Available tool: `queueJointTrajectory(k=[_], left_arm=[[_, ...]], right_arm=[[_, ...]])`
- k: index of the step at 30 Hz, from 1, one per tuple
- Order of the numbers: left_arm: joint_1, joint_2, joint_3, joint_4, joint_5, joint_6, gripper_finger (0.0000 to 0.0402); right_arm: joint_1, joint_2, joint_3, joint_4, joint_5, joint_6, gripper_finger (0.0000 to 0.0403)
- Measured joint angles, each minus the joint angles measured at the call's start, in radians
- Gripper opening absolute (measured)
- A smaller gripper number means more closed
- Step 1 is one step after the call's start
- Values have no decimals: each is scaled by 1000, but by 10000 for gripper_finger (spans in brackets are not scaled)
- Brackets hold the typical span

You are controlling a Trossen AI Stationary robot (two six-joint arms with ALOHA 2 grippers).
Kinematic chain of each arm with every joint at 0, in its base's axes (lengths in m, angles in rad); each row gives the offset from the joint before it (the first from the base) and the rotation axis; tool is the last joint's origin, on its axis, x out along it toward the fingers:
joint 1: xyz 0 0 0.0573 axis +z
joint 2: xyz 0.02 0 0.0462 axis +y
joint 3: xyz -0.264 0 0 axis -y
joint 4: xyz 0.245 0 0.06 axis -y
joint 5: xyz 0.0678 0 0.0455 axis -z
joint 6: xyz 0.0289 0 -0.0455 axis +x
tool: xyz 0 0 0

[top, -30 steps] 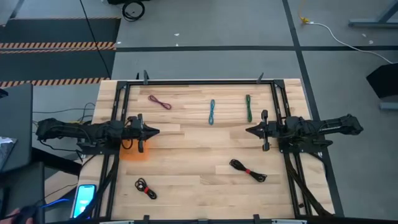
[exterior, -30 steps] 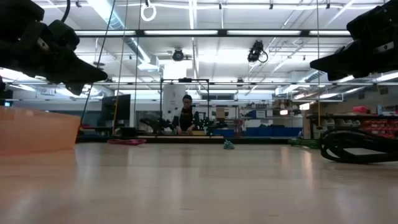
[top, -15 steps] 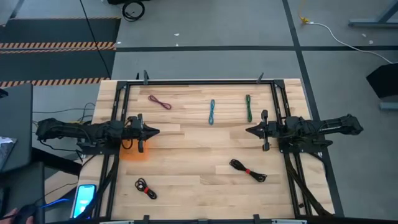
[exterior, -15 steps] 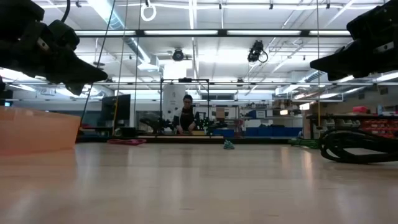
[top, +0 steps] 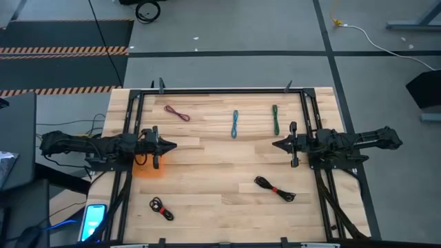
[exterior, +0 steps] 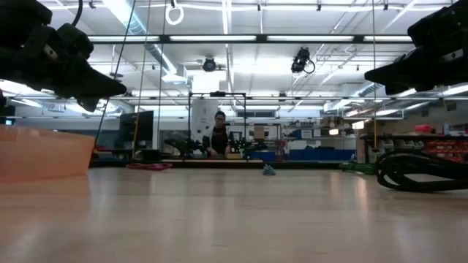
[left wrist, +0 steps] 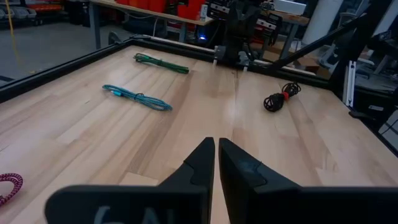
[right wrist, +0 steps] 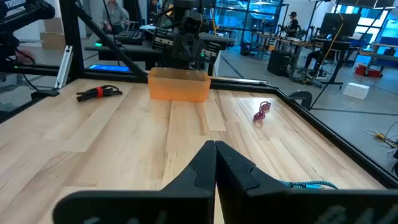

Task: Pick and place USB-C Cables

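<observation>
USB-C Cables (top: 235,123) unlabelled on table (top: 213,158), both pincers shut

My left wrist view cuts the maroon cable (left wrist: 9,185) off at the frame's lower left edge, and my right wrist view hides most of the teal cable (right wrist: 303,184) behind my own fingers. In the low view both my arms run out of the upper corners. The orange bin (exterior: 44,152) is cropped at the left edge there.
</observation>
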Motion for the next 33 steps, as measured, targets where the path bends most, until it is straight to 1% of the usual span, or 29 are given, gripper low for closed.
queueJointTrajectory(k=[3,5,10,15,18,21,27,30,33], left_arm=[[0,0,0,0,0,0,30],[0,0,0,0,0,0,29],[0,0,0,0,0,0,30],[0,0,0,0,0,0,30],[0,0,0,5,0,0,29],[0,0,0,40,0,-1,29],[0,0,0,60,0,-4,29],[0,0,0,60,0,-74,30],[0,0,0,59,0,-158,29]], right_arm=[[0,0,0,0,0,-2,12],[0,0,0,17,0,-41,12],[-1,0,0,158,1,-145,12],[-1,0,0,300,-1,-141,12],[0,0,0,386,-20,-138,12],[0,0,0,457,-56,-87,12],[0,0,0,568,-58,81,12],[0,0,0,569,-59,195,12],[0,0,0,570,-59,238,12]])
